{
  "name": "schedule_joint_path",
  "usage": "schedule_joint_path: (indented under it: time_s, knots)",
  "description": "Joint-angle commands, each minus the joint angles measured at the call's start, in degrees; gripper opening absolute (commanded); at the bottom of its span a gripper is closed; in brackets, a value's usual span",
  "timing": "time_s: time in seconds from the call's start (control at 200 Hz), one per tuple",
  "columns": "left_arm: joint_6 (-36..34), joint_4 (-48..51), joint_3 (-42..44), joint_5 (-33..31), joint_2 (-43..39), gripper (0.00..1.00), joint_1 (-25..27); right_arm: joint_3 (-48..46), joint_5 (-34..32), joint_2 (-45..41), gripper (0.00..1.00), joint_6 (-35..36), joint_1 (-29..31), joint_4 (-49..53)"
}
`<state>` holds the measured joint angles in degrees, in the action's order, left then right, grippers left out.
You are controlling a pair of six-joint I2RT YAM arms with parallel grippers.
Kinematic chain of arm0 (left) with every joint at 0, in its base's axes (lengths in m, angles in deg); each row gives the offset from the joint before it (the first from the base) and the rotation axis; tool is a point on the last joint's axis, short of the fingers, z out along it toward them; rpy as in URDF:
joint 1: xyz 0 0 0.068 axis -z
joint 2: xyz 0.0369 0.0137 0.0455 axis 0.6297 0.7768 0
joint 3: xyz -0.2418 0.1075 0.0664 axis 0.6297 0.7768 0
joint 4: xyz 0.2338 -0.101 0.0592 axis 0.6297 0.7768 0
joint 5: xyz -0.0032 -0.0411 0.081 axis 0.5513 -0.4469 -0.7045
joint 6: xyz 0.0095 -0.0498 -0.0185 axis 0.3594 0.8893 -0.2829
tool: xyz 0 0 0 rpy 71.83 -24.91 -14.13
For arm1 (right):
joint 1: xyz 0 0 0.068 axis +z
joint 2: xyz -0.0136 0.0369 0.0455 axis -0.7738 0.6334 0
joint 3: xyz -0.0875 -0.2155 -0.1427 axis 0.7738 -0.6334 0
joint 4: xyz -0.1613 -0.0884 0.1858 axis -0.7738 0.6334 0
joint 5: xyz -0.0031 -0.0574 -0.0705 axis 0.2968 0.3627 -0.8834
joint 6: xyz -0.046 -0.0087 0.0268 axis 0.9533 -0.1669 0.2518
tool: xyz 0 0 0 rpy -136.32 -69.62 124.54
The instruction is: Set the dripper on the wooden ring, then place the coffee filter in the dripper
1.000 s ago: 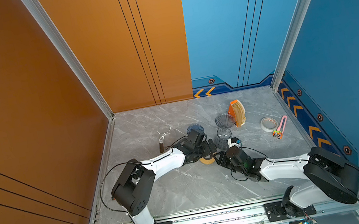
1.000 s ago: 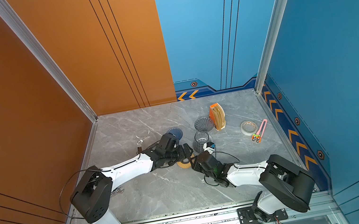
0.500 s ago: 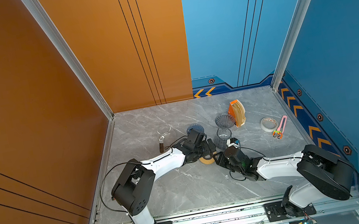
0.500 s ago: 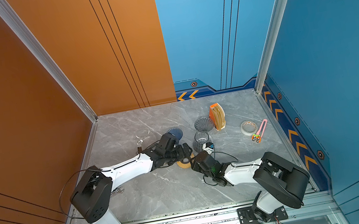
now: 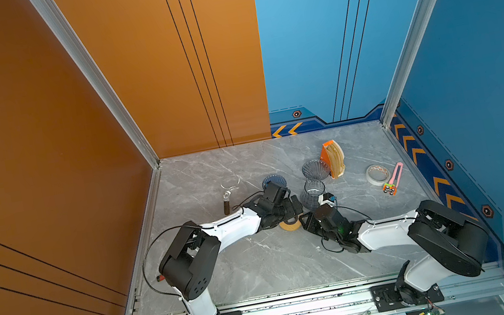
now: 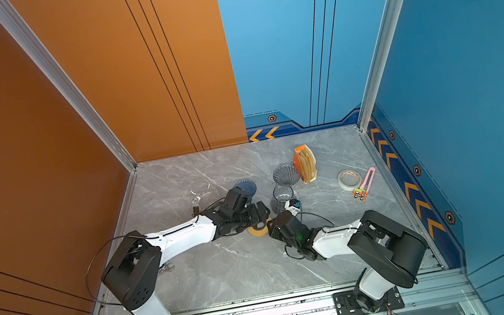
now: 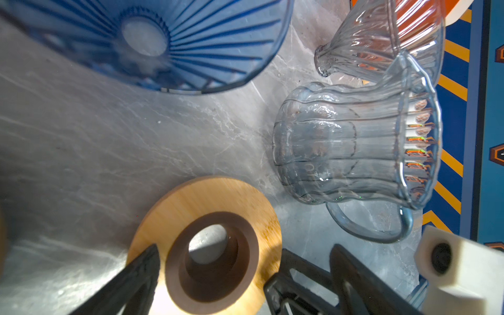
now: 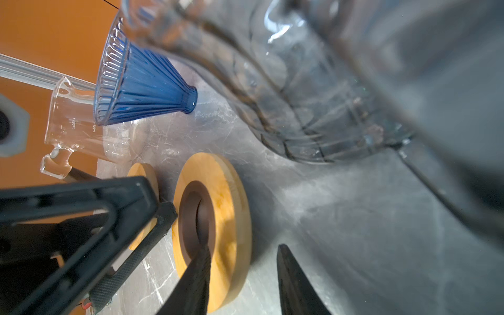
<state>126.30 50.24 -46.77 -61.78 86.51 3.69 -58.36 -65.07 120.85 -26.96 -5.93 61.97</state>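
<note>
Beige coffee filters (image 5: 336, 160) (image 6: 308, 164) stand in an orange holder at the back right. A blue ribbed dripper (image 5: 274, 180) (image 7: 152, 41) (image 8: 141, 90) and a clear ribbed dripper (image 5: 316, 170) (image 7: 376, 38) lie on the table. Between the arms sits a wooden ring (image 5: 290, 226) (image 7: 207, 245) (image 8: 218, 218). My left gripper (image 5: 292, 214) (image 7: 245, 245) is open wide over the ring. My right gripper (image 5: 305, 220) (image 8: 242, 248) is open. One of its fingers sits at the ring's outer rim and the other outside the rim with a gap.
A clear glass server (image 5: 311, 191) (image 7: 354, 147) stands just behind both grippers. A glass carafe with a brown handle (image 5: 230, 188) (image 8: 81, 128) is at the left. A tape roll (image 5: 377, 174) and a pink tool (image 5: 394, 178) lie at the right.
The right arm has shifted slightly left toward the wooden ring and its jaws have narrowed a little. The left arm has moved slightly.
</note>
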Motion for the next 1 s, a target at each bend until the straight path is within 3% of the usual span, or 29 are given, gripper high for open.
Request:
schedule_joint_path:
  time_s: [0.0, 0.37, 0.991]
  knots:
    - [-0.09, 0.18, 0.65, -0.02, 1.19, 0.98, -0.51, 0.95, 0.53, 1.44, 0.39, 0.27, -0.43, -1.82]
    - [1.05, -0.16, 1.73, 0.10, 1.14, 0.98, -1.23, 1.09, 5.05, 5.17, 0.39, 2.25, -0.71, -9.93]
    - [2.97, -2.81, 4.77, 1.16, 0.44, 0.98, -1.41, 4.40, 1.97, 5.29, 0.29, 4.46, 0.88, -5.33]
